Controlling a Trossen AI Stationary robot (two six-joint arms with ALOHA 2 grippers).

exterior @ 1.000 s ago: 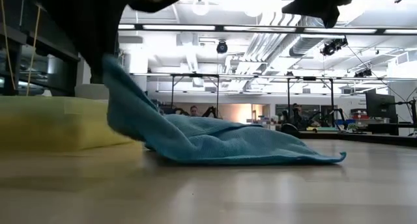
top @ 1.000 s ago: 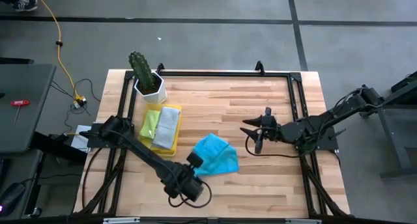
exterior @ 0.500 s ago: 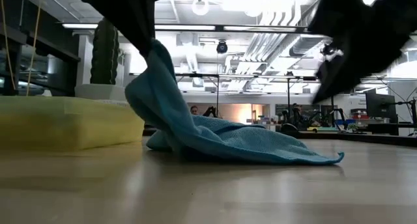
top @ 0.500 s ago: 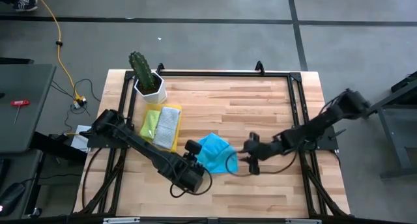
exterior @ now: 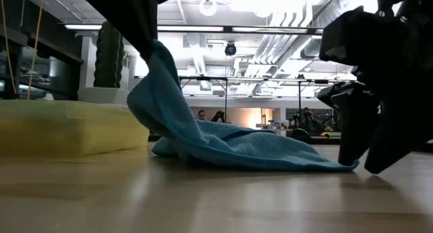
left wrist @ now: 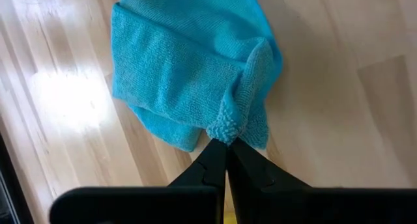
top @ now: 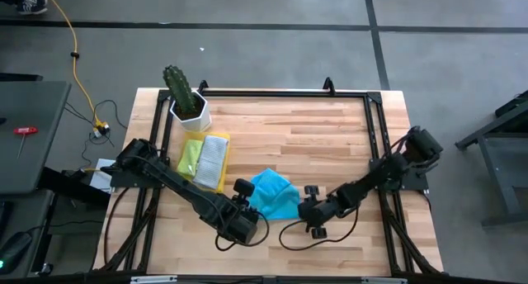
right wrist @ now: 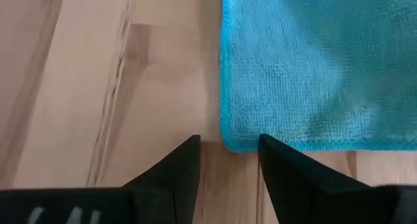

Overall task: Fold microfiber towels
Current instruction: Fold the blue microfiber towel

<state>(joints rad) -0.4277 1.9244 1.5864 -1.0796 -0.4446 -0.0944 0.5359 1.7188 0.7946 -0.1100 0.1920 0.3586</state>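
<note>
Left gripper lifts one corner of the light blue towel while the right gripper comes to the opposite corner.

The soft light blue microfiber towel (top: 273, 195) lies on the wooden table (top: 330, 135), just beside the translucent yellow plastic tray (top: 216, 181) that holds a lime green cloth (top: 190, 156) and a grey cloth (top: 213, 159). The left gripper (left wrist: 225, 146) is closed tight on a pinched corner of this towel and holds it raised, probably so that the cloth can be drawn over itself. The right gripper (right wrist: 227, 146), on the towel's side away from the tray, has its fingers apart around the free flat corner, holding nothing yet; I judge it is ready to grasp or pin it.
</note>
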